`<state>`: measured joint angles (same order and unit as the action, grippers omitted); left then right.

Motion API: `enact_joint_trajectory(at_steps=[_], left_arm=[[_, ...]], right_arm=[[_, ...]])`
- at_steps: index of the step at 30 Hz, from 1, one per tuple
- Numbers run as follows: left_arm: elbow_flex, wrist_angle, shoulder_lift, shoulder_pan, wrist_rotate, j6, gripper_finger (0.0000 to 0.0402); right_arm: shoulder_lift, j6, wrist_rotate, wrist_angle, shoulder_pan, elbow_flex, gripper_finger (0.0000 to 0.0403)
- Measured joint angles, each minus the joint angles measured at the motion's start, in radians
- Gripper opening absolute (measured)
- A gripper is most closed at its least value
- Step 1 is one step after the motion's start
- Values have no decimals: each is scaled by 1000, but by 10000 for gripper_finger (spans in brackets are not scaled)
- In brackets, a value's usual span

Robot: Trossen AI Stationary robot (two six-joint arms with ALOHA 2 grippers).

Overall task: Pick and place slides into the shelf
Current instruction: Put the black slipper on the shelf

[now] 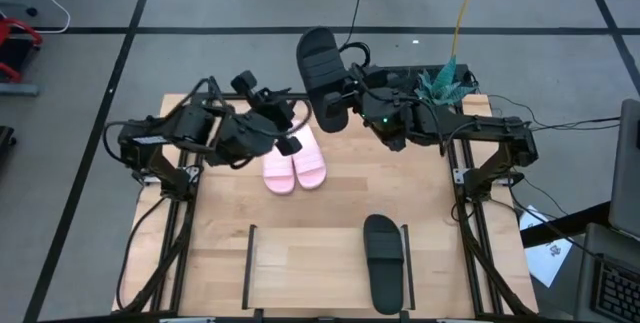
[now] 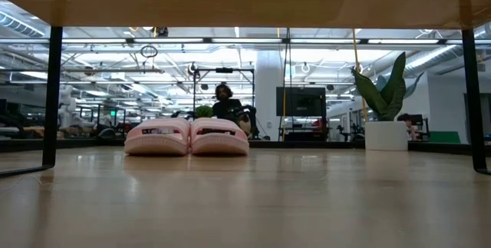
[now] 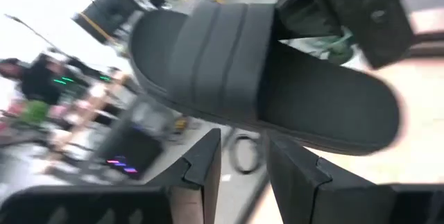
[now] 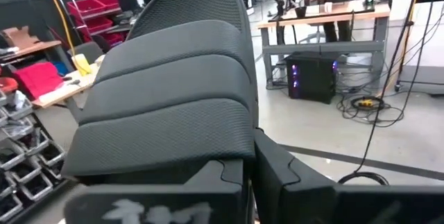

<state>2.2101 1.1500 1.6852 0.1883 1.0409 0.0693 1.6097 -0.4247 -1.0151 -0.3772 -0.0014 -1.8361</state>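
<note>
Right gripper [image 1: 340,103] is clamped on a matte black foam slide [image 1: 320,78], pinching it by the side edge near mid-sole and carrying it clear of the table's far edge, toe pointing away; the right wrist view shows the two dark fingers closed under the ribbed strap [image 4: 166,92]. Judging by its look, the slide is light and springy rather than stiff — a pinch at one end lets the long body droop or swing, so this hold near the strap and mid-sole will likely keep it steadier. Its textured surface should not be slippery, and nothing about it seems fragile.

Left gripper [image 1: 290,133] hovers just beside the held slide and above the pale pink pair of slides [image 1: 294,168], its fingers [image 3: 208,165] parted a little and holding nothing.

Further out, the second black slide [image 1: 384,261] already lies on the low light-wood shelf [image 1: 300,273], by its right black rail [image 1: 407,263] — the pink pair stands side by side on the tabletop beyond.
</note>
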Motion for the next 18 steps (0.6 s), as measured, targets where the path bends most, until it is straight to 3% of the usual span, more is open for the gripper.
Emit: enact_joint_trajectory(at_steps=[5, 11, 18], left_arm=[[0, 0, 11, 10, 52, 37, 113], [0, -42, 12, 2, 93, 64, 113], [0, -127, 12, 3, 128, 152, 113]], right_arm=[[-2, -8, 14, 20, -9, 6, 0], [-2, 24, 156, 135, -25, 7, 0], [-2, 24, 154, 143, -32, 7, 0]])
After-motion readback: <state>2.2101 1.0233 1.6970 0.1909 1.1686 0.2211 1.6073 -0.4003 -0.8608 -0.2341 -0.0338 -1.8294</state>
